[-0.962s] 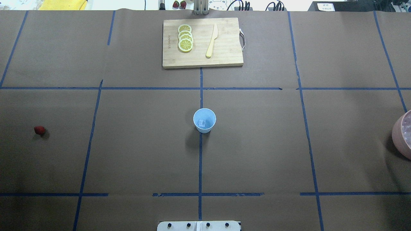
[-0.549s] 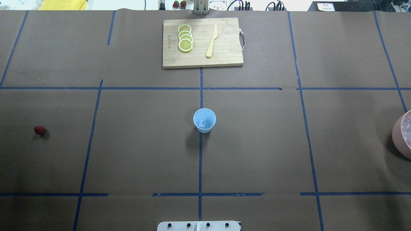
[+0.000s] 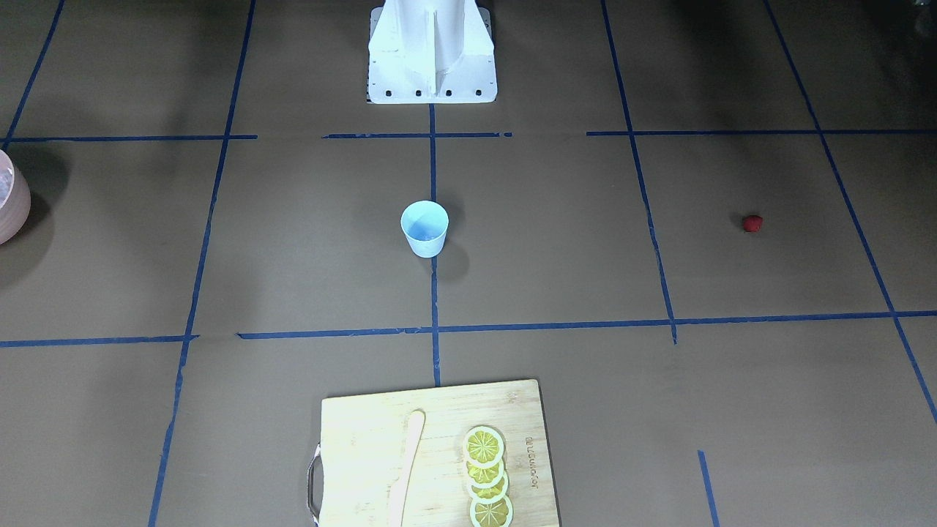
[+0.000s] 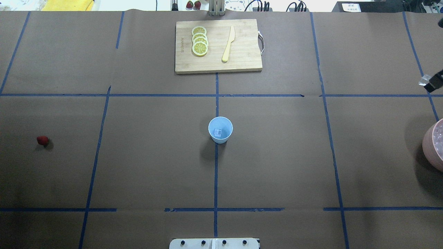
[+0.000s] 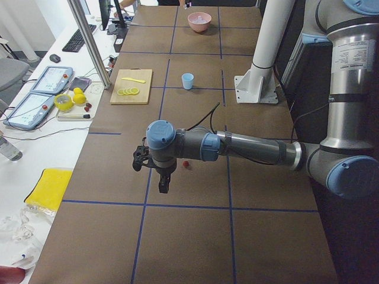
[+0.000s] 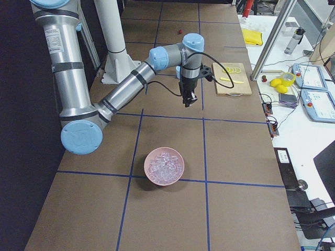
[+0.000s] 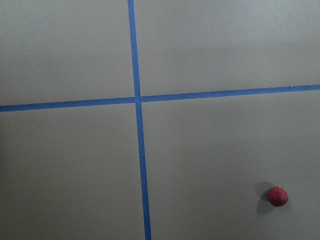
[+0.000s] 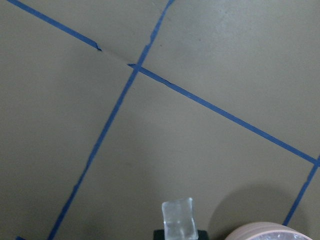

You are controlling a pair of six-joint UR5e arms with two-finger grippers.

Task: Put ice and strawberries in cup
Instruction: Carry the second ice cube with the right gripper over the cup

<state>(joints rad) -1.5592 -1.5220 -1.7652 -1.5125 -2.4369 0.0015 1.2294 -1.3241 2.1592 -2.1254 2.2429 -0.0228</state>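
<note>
The pale blue cup [image 4: 220, 129] stands upright at the table's centre with one clear ice cube [image 4: 218, 131] inside. A tiny red strawberry [image 4: 42, 140] lies far to the left, also low right in the left wrist view [image 7: 277, 196]. My right gripper [image 4: 428, 83] pokes in at the overhead view's right edge, shut on another ice cube [image 8: 177, 219], above and beyond the pinkish bowl. My left gripper [image 5: 163, 186] hangs near the strawberry [image 5: 186, 163]; it shows only in the exterior left view, so I cannot tell whether it is open or shut.
A pinkish bowl [image 4: 429, 147] full of ice cubes [image 6: 165, 164] sits at the right edge. At the far side lies a wooden cutting board [image 4: 242, 58] with lemon slices [image 4: 199, 40] and a pale knife [image 4: 229, 43]. Blue tape lines grid the brown table.
My right gripper's tip, holding an ice cube, has come into the overhead view at the right edge. The cup, strawberry and board have not moved.
</note>
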